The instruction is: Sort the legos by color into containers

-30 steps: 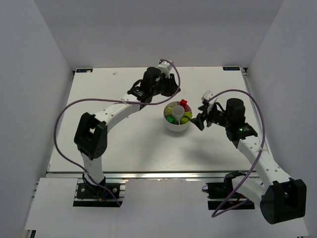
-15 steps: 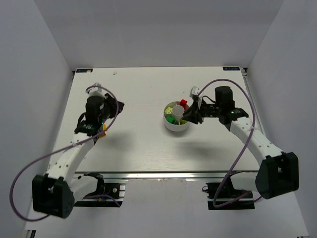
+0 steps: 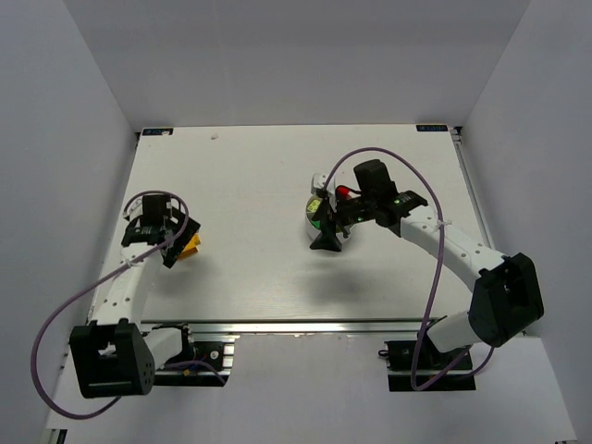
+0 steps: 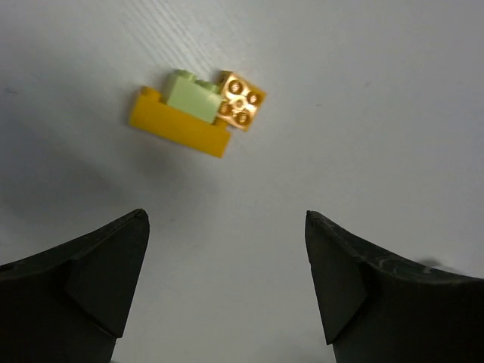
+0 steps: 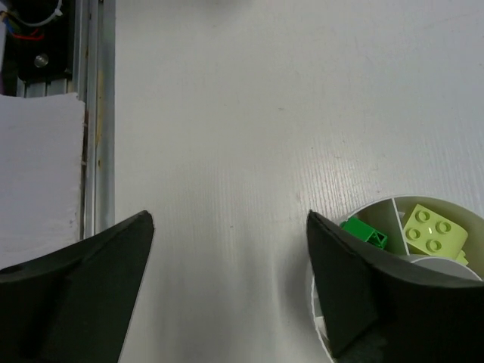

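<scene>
Three legos lie together on the table at the left: a yellow brick, a pale green brick on it, and an orange brick beside them. From above they show as a yellow-orange patch. My left gripper hovers open just short of them, holding nothing. The white divided dish holds a dark green brick, a lime brick and a red brick. My right gripper is open and empty over the dish's near edge, hiding most of it.
The table's near edge with its metal rail and the left arm's base mount lie ahead of the right gripper. White enclosure walls stand on both sides and at the back.
The left arm swung from behind the dish to the table's left side, above the three bricks. The right gripper moved left over the dish. Both sets of jaws now stand wider.
</scene>
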